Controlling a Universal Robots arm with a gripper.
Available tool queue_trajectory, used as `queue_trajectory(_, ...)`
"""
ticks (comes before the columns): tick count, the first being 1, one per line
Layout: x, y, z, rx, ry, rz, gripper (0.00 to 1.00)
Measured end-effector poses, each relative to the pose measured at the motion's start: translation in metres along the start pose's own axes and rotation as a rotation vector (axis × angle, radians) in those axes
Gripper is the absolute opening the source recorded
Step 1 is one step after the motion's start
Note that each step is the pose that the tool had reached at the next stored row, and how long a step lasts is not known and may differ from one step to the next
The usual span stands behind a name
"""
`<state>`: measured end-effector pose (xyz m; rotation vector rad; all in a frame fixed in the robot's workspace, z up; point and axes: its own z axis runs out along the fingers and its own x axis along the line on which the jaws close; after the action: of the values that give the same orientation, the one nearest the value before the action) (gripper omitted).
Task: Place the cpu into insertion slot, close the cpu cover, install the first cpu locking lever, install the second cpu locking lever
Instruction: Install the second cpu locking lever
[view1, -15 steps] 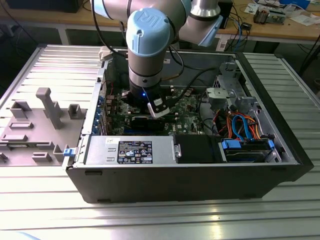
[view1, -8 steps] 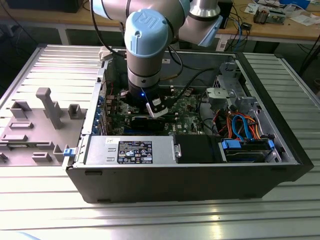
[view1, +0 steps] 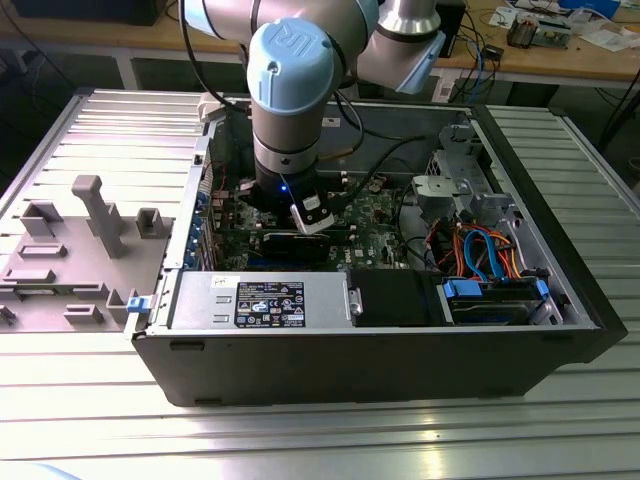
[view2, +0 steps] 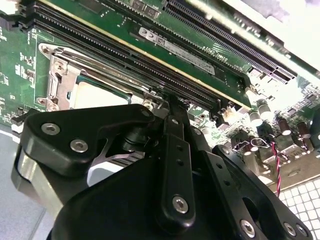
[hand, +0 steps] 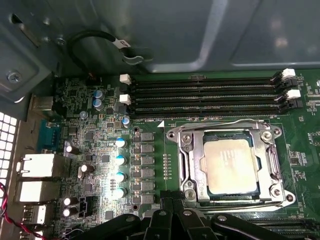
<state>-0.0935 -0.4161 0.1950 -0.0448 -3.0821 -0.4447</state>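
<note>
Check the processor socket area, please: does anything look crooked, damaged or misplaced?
Nothing stands out. The cpu lies flat and square in its socket, the cpu cover frames it evenly, and the claw hangs beside the socket.

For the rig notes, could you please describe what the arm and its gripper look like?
The arm has silver-grey tube sections and joints with light-blue round caps, one bearing a raised logo. Black cables run along it. A small white-and-black box sits at the wrist beside a blue light. The gripper is matte black, built of flat linkage plates fastened with silver screws.

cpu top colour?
Silvery-grey metal; the cpu shows best in the first wrist view.
</note>
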Motion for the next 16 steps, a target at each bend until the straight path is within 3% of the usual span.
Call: queue_trajectory(16,0.0,-0.0022,0.0004,-0.0004,-0.0003,0.0,0.11)
